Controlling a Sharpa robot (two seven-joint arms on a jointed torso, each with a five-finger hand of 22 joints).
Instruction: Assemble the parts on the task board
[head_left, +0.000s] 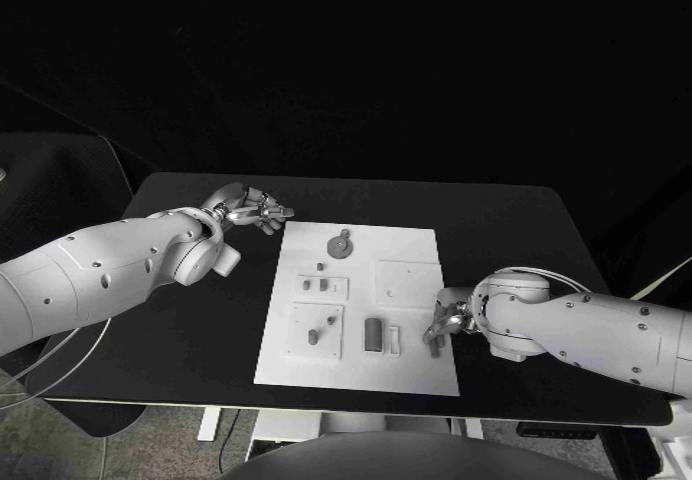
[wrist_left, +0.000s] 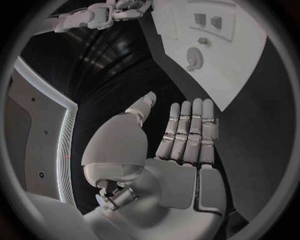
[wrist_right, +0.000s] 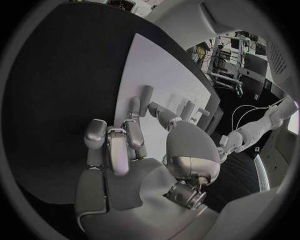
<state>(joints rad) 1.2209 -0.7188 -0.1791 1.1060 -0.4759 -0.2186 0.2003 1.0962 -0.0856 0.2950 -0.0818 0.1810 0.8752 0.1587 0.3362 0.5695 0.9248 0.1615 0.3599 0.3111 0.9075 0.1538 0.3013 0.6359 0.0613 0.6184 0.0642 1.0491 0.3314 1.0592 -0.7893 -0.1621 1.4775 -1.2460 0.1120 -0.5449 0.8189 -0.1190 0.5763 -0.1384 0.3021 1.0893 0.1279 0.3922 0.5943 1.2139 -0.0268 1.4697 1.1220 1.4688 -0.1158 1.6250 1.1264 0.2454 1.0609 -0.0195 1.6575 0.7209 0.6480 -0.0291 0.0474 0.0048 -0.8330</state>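
Task board (head_left: 407, 300) flat mid-worktop (head_left: 505, 215), small grey parts (head_left: 340, 245) seated across it. Left robot hand (head_left: 254, 211) off the board's far left corner, fingers straight, grasping nothing. Right robot hand (head_left: 441, 326) over the board's right edge, curled; grasp impossible to tell.

The white task board (head_left: 411, 250) lies flat in the middle of the black desk (head_left: 505, 215), its long sides running from the far edge toward the near edge. A round grey part (head_left: 340, 246) sits near its far left corner. A dark part (head_left: 374, 335) lies near its near edge, with smaller pieces (head_left: 320, 286) in recessed panels on its left half.
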